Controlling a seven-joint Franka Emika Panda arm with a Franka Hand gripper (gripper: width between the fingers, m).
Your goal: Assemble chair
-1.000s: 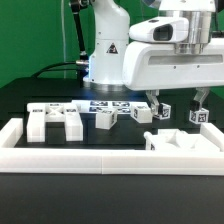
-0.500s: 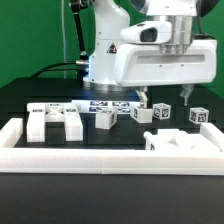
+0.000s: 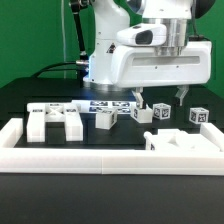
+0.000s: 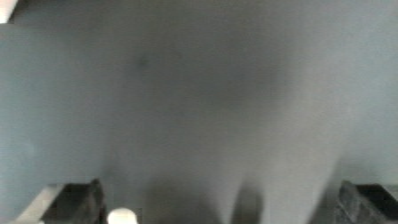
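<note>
The claw is spread wide, nothing in it, hanging right over a tagged block right of centre. A second block sits at far right, frame along the bottom.

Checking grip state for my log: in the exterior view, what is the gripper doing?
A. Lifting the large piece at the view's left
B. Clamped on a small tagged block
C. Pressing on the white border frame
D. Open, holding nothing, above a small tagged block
D: the gripper has its fingers spread wide, above the small tagged block without touching it.
</note>
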